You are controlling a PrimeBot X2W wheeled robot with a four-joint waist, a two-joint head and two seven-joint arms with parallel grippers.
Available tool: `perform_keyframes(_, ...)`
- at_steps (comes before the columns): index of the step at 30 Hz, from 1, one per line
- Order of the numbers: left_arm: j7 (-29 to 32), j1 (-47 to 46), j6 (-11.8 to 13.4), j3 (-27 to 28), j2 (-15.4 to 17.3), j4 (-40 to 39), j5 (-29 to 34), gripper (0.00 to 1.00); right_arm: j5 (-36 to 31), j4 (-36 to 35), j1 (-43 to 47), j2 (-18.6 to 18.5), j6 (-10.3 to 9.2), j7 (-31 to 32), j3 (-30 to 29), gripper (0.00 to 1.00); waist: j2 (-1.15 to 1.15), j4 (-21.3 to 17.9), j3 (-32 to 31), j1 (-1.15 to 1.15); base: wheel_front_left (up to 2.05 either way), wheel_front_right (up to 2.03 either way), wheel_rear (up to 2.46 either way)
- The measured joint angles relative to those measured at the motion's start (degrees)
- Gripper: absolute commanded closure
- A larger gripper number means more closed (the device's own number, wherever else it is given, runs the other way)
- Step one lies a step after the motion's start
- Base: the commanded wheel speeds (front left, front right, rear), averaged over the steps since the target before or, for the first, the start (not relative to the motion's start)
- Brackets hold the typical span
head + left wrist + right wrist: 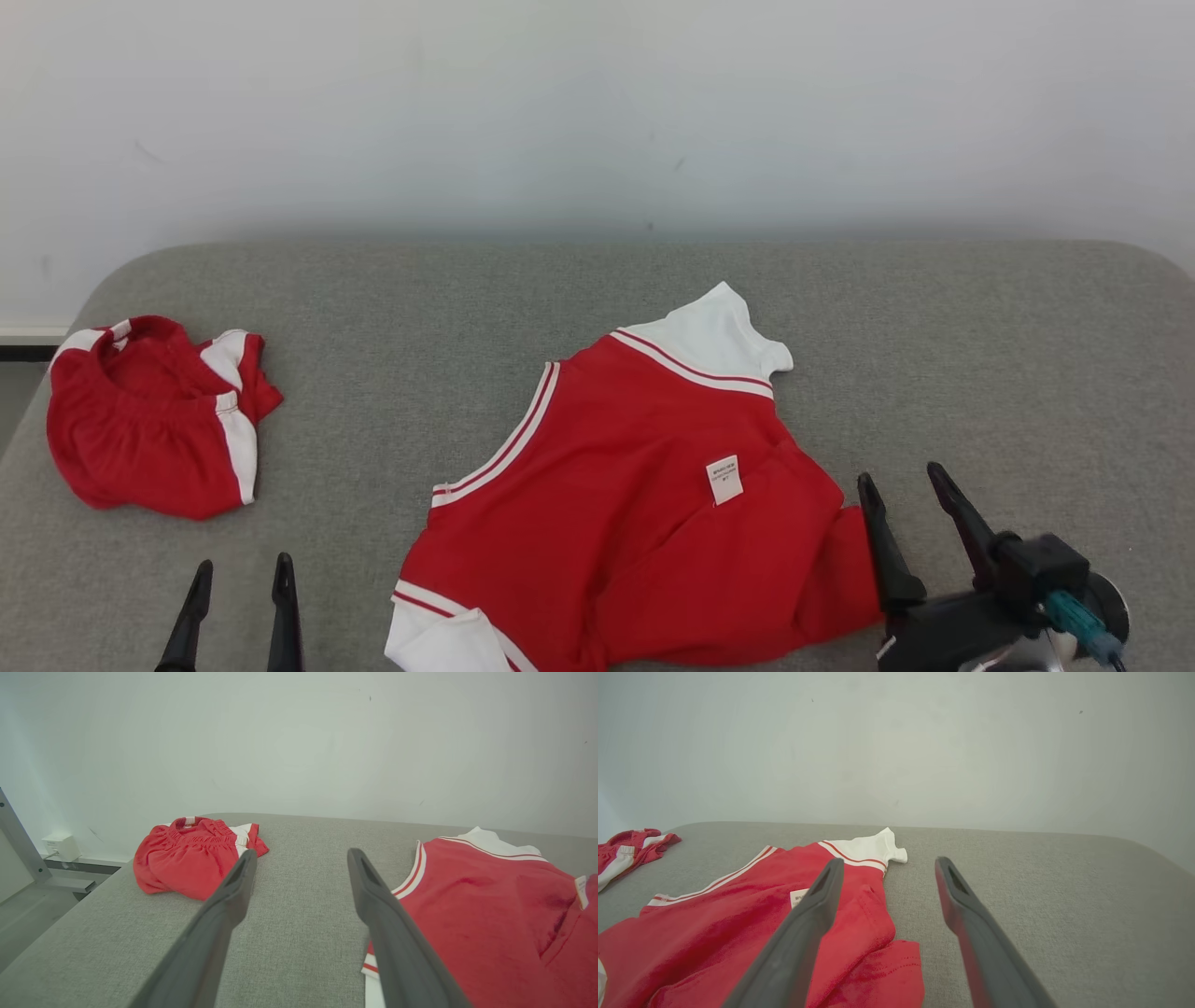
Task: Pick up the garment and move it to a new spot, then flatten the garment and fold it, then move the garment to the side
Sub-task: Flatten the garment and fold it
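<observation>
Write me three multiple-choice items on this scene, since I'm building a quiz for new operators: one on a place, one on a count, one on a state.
1. Seen from the robot, where do the red shorts lie?
A. Left of the red shirt, apart from it.
B. On top of the shirt.
C. Right of the shirt, touching it.

2. How many garments lie on the grey surface?
A. One.
B. Two.
C. Three.

3. How does the right gripper stand?
A. Shut on the shirt's hem.
B. Open, holding nothing.
C. Shut and empty.

Answers:
1 A, bare grey surface separates the two in the head view.
2 B, the shorts and the shirt make two.
3 B, its fingers stand spread beside the shirt with nothing between them.
</observation>
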Motion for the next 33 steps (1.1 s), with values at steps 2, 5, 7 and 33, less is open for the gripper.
perform_keyframes(2,0.0,-0.1,0.0,0.0,0.0,0.1,-0.1,0.00,1.0,2.7,-2.9,-0.1,0.00,1.7,1.3,0.00,0.00,0.6,0.1,0.00,0.00,0.00,0.00)
perform_keyframes(5,0.0,-0.2,-0.1,-0.3,0.0,0.2,-0.1,0.00,2.0,6.5,-7.5,-0.5,0.01,3.4,2.8,0.00,0.00,1.5,0.5,0.00,0.00,0.00,0.00)
perform_keyframes(7,0.0,-0.7,-0.1,-0.4,0.0,0.4,-0.1,0.00,2.0,9.7,-10.6,-1.2,0.00,3.9,3.1,0.00,0.00,2.1,0.9,0.00,0.00,0.00,0.00)
perform_keyframes(33,0.0,-2.7,-0.5,-0.6,-1.3,1.1,-0.2,0.00,2.9,34.1,-26.8,-2.7,0.00,-1.3,9.9,1.00,0.00,6.1,4.0,0.00,0.00,0.00,0.00)
